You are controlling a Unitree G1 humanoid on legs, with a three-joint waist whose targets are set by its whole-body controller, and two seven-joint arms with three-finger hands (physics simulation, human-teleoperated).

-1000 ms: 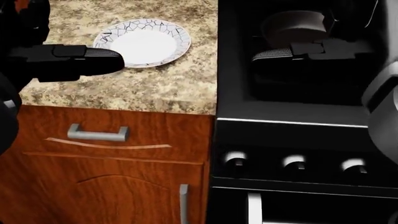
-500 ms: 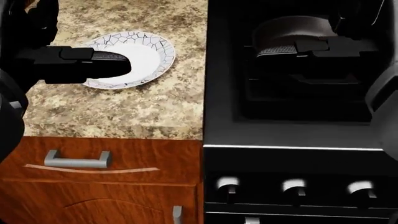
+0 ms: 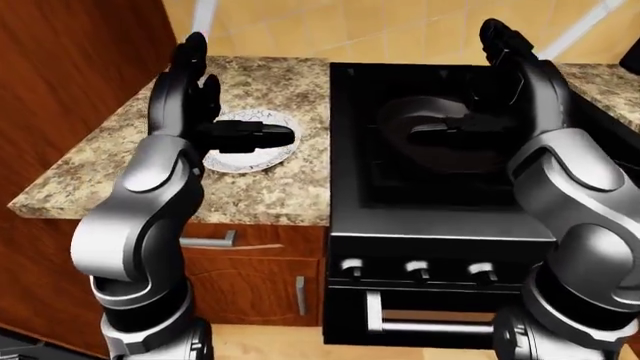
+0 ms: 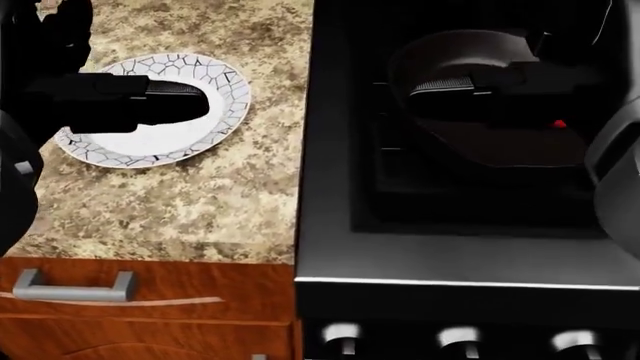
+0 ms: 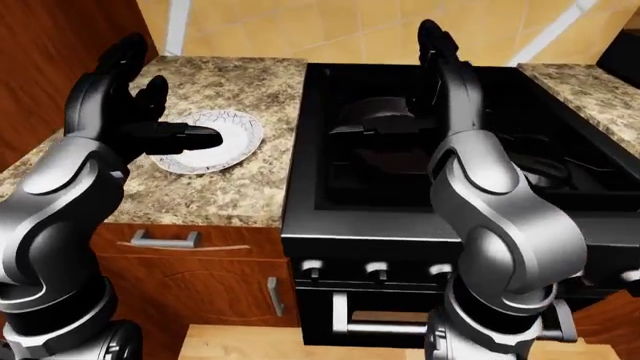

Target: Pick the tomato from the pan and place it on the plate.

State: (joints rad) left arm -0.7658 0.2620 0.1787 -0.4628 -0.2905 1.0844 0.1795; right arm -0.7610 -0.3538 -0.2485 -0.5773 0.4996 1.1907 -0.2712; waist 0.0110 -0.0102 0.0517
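Observation:
A white plate with a dark crackle rim lies on the granite counter at the left of the head view. My left hand hovers open over it, thumb stretched across the plate and fingers upright. A dark pan sits on the black stove at the right. Of the tomato only a small red speck shows inside the pan, beside my right hand. The right hand is open above the pan, its thumb covering part of the pan's inside. Neither hand holds anything.
Stove knobs line the panel at the head view's bottom edge. A drawer handle sits below the counter edge. A tall wooden cabinet stands left of the counter, and more counter lies right of the stove.
The whole head view has shifted: plate, counter and stove slide down and left as the camera moves. More of the pan shows, and the red speck of tomato has appeared. Both hands stay open.

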